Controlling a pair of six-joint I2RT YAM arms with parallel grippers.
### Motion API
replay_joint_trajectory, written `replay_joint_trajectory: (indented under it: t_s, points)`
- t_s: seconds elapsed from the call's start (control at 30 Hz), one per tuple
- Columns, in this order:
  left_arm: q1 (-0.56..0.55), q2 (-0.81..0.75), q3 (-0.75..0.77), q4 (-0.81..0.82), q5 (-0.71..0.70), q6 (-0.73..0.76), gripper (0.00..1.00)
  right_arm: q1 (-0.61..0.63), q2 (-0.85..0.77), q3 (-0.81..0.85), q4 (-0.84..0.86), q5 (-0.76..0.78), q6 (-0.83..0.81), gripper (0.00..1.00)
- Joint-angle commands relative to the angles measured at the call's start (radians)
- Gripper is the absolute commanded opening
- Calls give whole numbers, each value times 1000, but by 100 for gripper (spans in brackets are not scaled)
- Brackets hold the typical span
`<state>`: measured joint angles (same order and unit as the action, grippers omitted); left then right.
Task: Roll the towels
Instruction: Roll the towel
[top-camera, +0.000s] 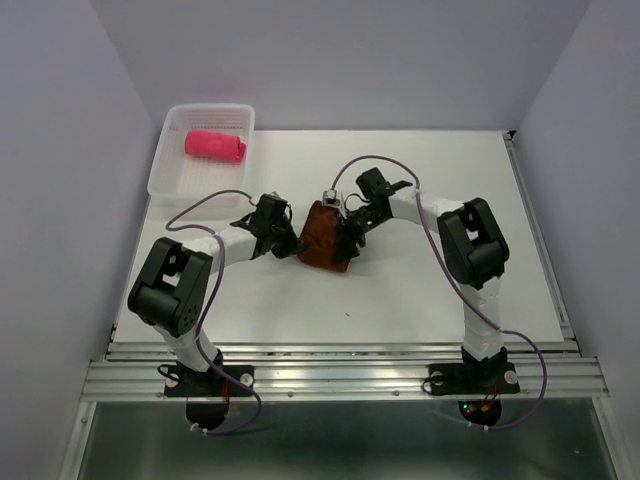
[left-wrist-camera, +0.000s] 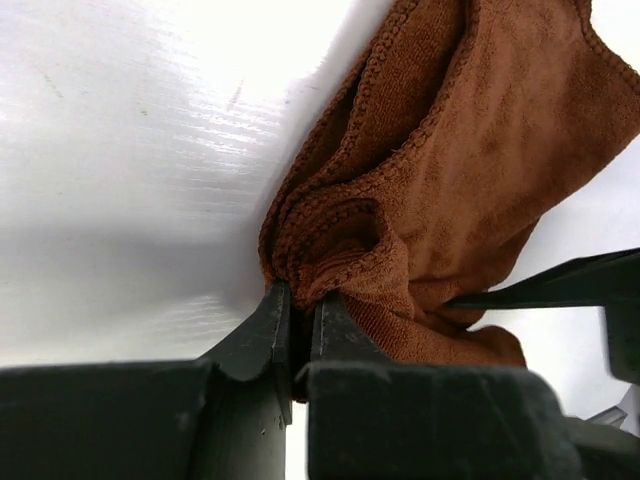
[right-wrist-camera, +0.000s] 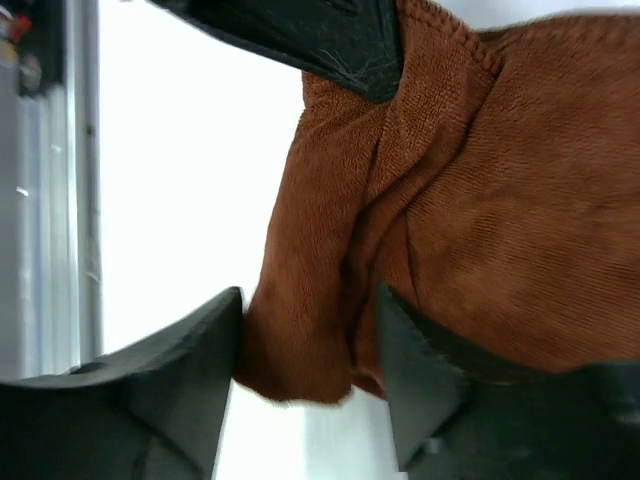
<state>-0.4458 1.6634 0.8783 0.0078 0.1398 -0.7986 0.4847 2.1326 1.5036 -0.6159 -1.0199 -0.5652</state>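
One edge of brown towel (top-camera: 322, 238) is pinched by left hand (left-wrist-camera: 298, 300); right hand (right-wrist-camera: 310, 293) stands parted.

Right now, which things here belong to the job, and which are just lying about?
Job: brown towel, pinched by the left pincer; pink towel, already rolled.
Lying about: white basket, just holding the pink towel.

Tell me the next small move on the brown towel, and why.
Probably draw the right tool back off the brown towel: its jaws stand open around a fold, while the left tool is pinched shut on the bunched edge, so the left alone holds it.
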Motion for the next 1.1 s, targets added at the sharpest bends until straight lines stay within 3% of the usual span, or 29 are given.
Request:
replay_joint_trajectory:
  t_s: [0.0,0.07,0.1,0.13,0.2,0.3,0.37,0.43,0.67,0.73,1.07]
  points:
    - [-5,-48,51,-143,-61,-1,0,-6,-158,26,-30,86,-230,70]
    - [-11,-62,65,-199,-59,-2,0,-6,-192,12,-18,75,-274,78]
    - [-11,-65,79,-221,-55,-19,0,-6,-212,12,-12,72,-303,92]
    - [-13,-65,82,-242,-42,-17,0,-6,-220,12,19,70,-312,100]
    - [-11,-63,87,-264,-13,-34,0,-6,-226,15,85,66,-291,100]
    - [-16,-70,91,-298,-6,-53,0,-6,-224,-2,336,75,-80,100]
    - [-21,-82,91,-319,-20,-77,0,-6,-243,-45,518,145,165,100]
    - [-18,-79,106,-350,-9,-89,0,8,-282,-150,705,225,234,100]
    - [-16,-5,192,-448,119,-65,0,135,-425,-293,631,472,197,100]
    - [-16,7,211,-495,98,-67,0,189,-479,-338,622,567,185,100]
    - [1,12,202,-574,164,-65,0,388,-669,-604,702,880,191,100]
